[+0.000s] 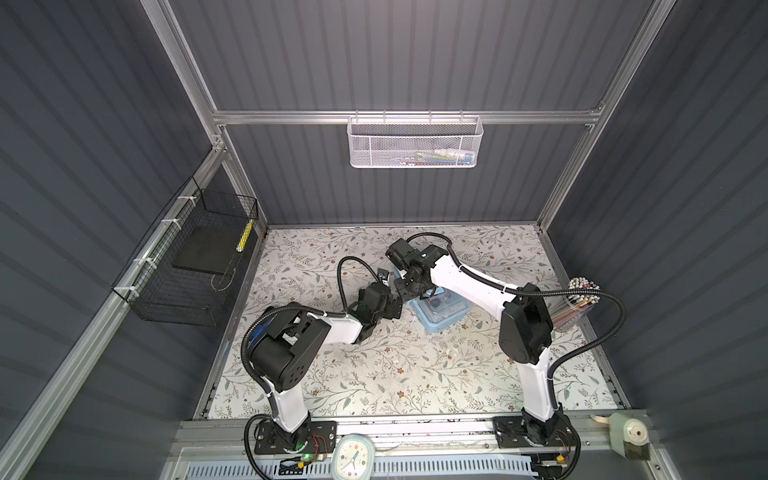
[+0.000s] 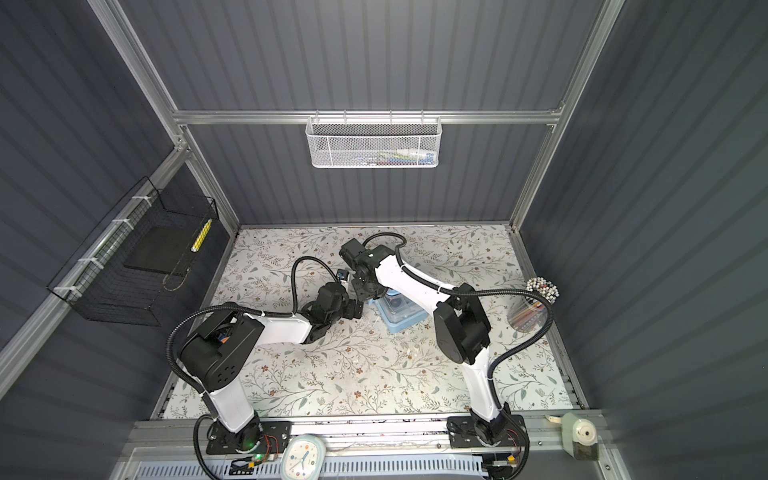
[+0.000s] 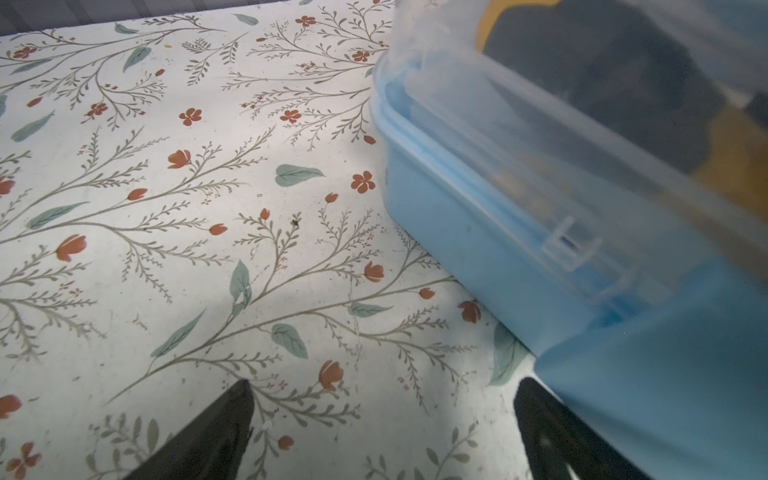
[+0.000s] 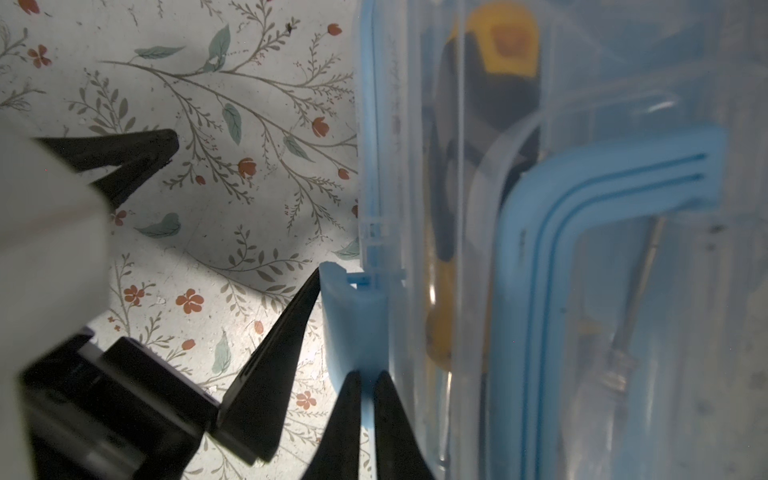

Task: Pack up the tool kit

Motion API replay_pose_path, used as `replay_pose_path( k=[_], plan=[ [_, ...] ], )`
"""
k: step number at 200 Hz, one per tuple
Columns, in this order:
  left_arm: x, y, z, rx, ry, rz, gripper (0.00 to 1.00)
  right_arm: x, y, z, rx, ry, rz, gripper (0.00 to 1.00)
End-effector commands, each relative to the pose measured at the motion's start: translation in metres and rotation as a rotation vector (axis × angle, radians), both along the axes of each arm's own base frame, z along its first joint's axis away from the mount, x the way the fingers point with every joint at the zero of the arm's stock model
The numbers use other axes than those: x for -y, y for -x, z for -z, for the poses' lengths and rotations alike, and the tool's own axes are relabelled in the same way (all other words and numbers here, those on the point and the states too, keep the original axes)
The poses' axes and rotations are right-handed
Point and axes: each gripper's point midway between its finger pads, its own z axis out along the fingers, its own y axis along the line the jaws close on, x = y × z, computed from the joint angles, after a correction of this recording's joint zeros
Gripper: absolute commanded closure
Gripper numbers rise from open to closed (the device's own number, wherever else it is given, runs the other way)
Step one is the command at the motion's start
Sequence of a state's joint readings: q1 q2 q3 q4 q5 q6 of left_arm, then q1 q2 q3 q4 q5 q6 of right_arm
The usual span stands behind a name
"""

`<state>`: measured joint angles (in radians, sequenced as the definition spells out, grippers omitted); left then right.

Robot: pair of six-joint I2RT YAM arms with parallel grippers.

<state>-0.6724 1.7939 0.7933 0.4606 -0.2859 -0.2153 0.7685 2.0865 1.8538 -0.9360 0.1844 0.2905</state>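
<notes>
1. Left gripper (image 3: 384, 386), spread wide and empty, sits just left of the tool kit (image 1: 442, 313); a nudge could skew it.
2. The tool kit rests centre, toward the far side of the table (image 1: 365, 374).
3. Right gripper (image 4: 368, 376) pinches the kit's blue latch (image 4: 353, 324); a slip could leave it unfastened.

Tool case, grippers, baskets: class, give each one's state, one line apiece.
Tool case: lid down, tools inside.
Right gripper: shut on the case's latch.
Left gripper: open, beside the case.
White basket: hanging, some items inside.
Black basket: hanging, partly filled.
</notes>
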Motion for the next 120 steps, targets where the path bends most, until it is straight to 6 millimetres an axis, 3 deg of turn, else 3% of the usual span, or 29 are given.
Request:
replay_pose_path(
  k=[1,120],
  plan=[
    [0.011,-0.007,-0.012,0.030,0.063,0.007,0.01,0.012,0.000,0.009,-0.014,0.068,0.027,0.87],
    [0.012,-0.008,-0.012,0.026,0.070,0.008,0.01,0.016,0.001,0.019,-0.027,0.095,0.036,0.88]
  ],
)
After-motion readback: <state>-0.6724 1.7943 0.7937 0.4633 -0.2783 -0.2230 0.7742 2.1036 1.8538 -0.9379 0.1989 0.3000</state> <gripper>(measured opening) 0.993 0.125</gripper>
